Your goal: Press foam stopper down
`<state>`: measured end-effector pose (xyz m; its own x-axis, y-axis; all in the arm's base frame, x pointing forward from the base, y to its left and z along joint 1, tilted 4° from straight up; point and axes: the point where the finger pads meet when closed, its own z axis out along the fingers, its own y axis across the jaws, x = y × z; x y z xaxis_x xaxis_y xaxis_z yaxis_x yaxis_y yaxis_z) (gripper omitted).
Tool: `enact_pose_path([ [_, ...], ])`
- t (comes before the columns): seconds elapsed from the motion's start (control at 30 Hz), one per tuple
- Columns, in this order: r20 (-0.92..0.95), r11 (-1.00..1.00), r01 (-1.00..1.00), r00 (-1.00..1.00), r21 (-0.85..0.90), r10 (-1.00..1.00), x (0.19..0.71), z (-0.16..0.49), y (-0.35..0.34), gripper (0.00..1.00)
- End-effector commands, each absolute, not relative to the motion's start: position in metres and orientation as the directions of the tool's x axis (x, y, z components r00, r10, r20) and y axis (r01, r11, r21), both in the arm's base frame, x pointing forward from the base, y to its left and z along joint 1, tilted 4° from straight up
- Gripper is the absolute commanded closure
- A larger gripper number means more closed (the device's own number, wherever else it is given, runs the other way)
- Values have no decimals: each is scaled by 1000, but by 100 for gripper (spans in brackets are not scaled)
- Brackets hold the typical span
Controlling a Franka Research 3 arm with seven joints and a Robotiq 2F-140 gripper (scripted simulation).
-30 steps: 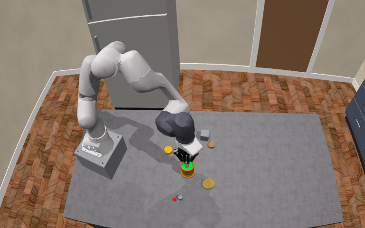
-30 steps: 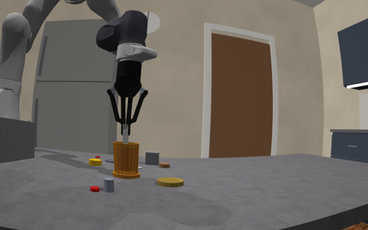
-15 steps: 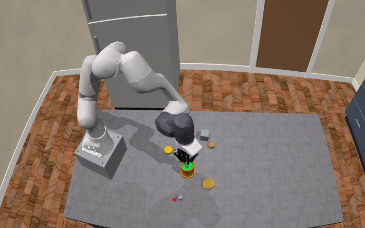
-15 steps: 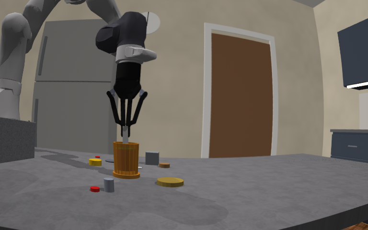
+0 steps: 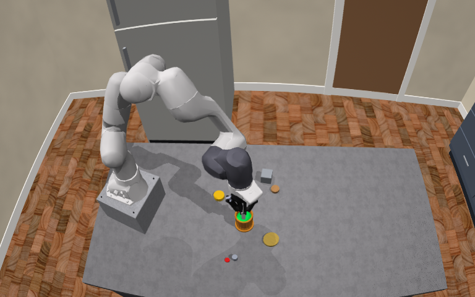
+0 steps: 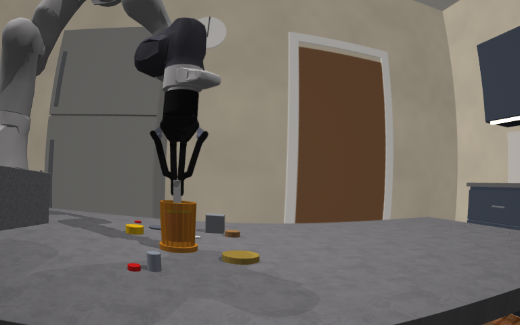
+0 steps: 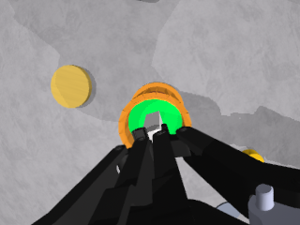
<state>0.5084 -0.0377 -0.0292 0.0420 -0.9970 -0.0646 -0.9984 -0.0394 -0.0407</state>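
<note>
An orange ribbed jar (image 6: 177, 225) stands upright on the grey mat; it also shows in the overhead view (image 5: 243, 221) and the wrist view (image 7: 154, 118). A green foam stopper (image 7: 142, 118) fills its mouth; in the side view it sits below the rim and is hidden by the wall. My gripper (image 6: 177, 191) is shut, pointing straight down over the jar's centre. Its fingertips (image 7: 157, 127) are just above the rim, and a light grey bar below them reaches inside and touches the stopper's top. The bar is held between the fingers.
Around the jar lie a flat gold disc (image 6: 240, 256), a yellow disc (image 6: 134, 228), a brown disc (image 6: 231, 233), a grey cube (image 6: 214, 223), a small grey cylinder (image 6: 154, 261) and a red button (image 6: 133, 267). The arm's base block (image 5: 131, 201) stands at left.
</note>
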Motion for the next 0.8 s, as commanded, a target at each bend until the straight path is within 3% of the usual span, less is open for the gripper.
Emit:
enact_pose_path([
  [0.0,-66,-50,-999,51,-20,-997,498,-39,-35,100],
  [0.77,-66,-50,-999,51,-20,-997,497,-42,-35,100],
])
